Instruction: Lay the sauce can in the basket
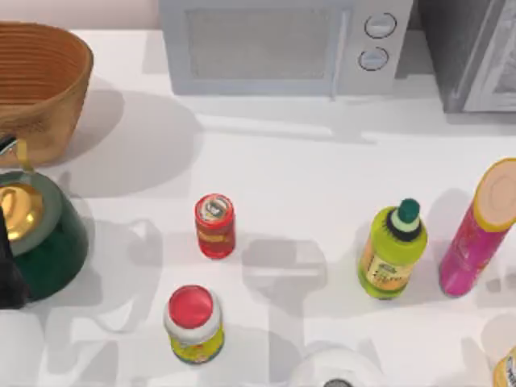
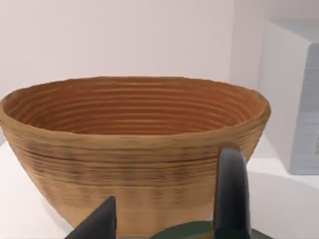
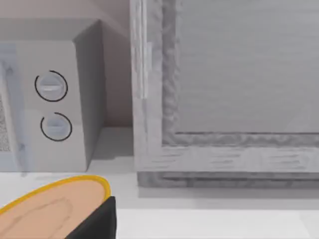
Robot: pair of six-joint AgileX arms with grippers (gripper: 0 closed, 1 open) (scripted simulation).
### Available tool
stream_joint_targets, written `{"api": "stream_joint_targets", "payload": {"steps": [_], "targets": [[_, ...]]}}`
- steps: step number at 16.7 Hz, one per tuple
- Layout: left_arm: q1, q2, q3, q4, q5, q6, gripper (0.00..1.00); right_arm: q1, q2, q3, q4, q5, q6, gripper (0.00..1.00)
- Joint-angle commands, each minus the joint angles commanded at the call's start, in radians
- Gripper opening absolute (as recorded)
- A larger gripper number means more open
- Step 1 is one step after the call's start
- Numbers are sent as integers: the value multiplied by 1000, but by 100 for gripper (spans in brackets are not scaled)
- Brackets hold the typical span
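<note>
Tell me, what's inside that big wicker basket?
Nothing that I can see: the basket shows bare ribbed inner walls. Its near wall hides the floor. The sauce can stands on the table.

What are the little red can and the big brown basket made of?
The small red cylindrical sauce can looks like metal: its round top is silvery, and a red and yellow label, perhaps paper, wraps its side. The large round orange-brown basket looks like woven wicker, matte, with ribbed coils ringing its walls inside and out. This is a rendered scene, so both are guesses from looks.
</note>
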Motion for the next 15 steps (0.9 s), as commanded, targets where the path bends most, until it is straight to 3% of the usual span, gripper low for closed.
{"api": "stream_joint_targets", "payload": {"steps": [3, 7, 11, 15], "targets": [[-5, 11, 10, -6, 9, 11, 100, 0, 0, 0, 0, 0, 0, 100], [-55, 160, 130, -57, 106, 148, 100, 0, 0, 0, 0, 0, 0, 100], [-100, 473, 367, -115, 258, 391, 100, 0, 0, 0, 0, 0, 0, 100], [-132, 931, 633, -184, 429, 669, 100, 0, 0, 0, 0, 0, 0, 100]]}}
